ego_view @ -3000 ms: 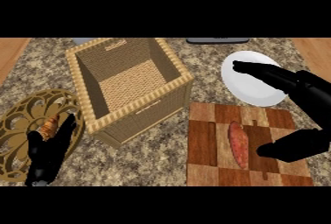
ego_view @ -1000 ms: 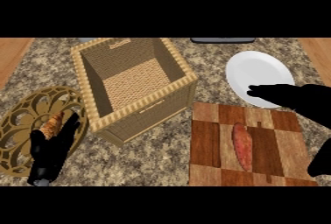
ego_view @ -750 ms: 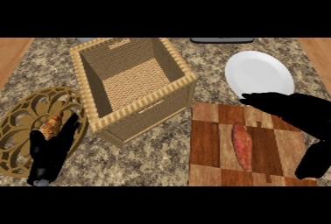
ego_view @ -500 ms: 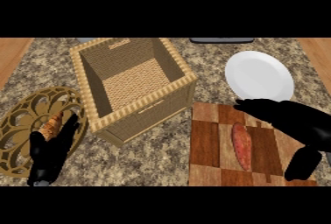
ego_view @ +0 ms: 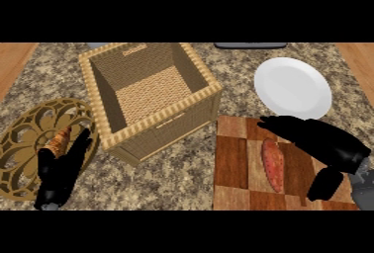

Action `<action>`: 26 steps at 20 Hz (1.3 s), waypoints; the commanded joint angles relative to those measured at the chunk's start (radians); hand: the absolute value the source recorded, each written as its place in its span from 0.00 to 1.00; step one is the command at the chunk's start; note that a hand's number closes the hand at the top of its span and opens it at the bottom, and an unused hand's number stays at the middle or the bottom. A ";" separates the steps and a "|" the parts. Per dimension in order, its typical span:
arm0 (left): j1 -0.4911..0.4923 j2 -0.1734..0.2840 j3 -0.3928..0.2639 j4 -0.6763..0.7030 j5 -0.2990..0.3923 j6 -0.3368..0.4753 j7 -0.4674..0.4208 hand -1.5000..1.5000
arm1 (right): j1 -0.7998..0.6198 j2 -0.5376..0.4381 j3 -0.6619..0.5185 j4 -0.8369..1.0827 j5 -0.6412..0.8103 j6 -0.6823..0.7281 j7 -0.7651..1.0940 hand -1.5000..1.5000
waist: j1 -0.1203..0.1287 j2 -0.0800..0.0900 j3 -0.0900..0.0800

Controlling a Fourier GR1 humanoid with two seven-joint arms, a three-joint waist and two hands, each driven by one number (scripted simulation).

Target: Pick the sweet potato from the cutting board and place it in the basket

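Note:
A long reddish sweet potato (ego_view: 273, 163) lies lengthwise on the checkered wooden cutting board (ego_view: 232, 170) at the lower right. My right hand (ego_view: 325, 146) hovers over the board's right half, fingers spread toward the potato's upper end and thumb (ego_view: 323, 184) down near its lower end, open with nothing held. The tall woven basket (ego_view: 150, 94) stands left of the board, its opening showing nothing inside. My left hand (ego_view: 64, 168) rests open at the lower left.
A white plate (ego_view: 292, 88) lies beyond the board at the upper right. A gold openwork trivet (ego_view: 25, 143) with a small orange-brown item (ego_view: 58, 141) on it sits under my left hand. A dark object (ego_view: 250, 45) shows at the counter's far edge.
My right hand has come down from over the plate onto the cutting board, now just right of the sweet potato. The left hand, potato and basket have stayed put.

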 commanded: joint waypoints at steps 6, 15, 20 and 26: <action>0.023 -0.026 -0.005 0.077 -0.004 -0.010 0.061 0.50 | -0.002 0.067 0.035 0.074 0.091 -0.035 -0.045 0.00 | 0.001 0.011 -0.015; 0.013 -0.012 0.044 0.126 0.015 -0.058 0.021 0.50 | -0.007 0.068 0.072 0.144 0.184 -0.011 -0.050 0.00 | -0.005 0.011 -0.016; -0.014 -0.044 0.019 0.101 -0.032 -0.009 0.070 0.50 | -0.026 0.097 0.065 0.224 0.222 -0.048 -0.106 0.00 | -0.003 0.011 -0.015; 0.052 -0.036 0.023 0.059 -0.016 -0.043 0.078 0.50 | 0.011 0.097 0.048 0.219 0.237 -0.071 -0.136 0.00 | -0.004 0.009 -0.015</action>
